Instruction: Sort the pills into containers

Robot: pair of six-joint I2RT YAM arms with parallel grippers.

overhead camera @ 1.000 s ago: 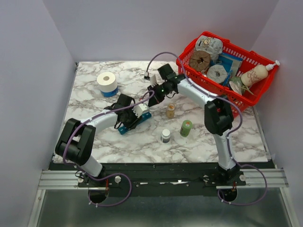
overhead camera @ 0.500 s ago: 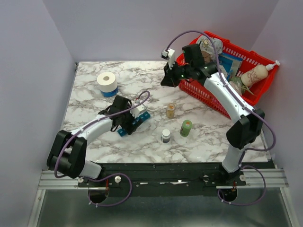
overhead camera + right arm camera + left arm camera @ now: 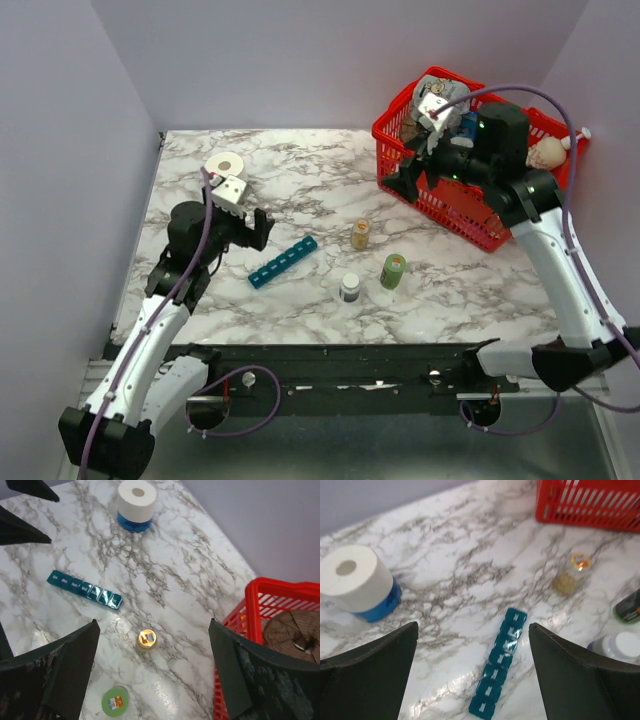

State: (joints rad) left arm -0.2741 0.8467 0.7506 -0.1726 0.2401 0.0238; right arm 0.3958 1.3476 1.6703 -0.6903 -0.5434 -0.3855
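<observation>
The left gripper [image 3: 250, 228] hangs over the left of the marble table [image 3: 300, 170], fingers spread wide with nothing between them. The right gripper [image 3: 402, 180] hovers at the upper right beside the red basket [image 3: 445, 207], likewise spread and empty. The blue containers [image 3: 283, 261] lie as one slanted strip left of centre, touched by neither gripper, and the pills [image 3: 564, 583] sit inside the small clear bottle [image 3: 360, 234], which stands upright at centre apart from the strip, above a green bottle [image 3: 393, 271] and a white bottle [image 3: 349, 288].
</observation>
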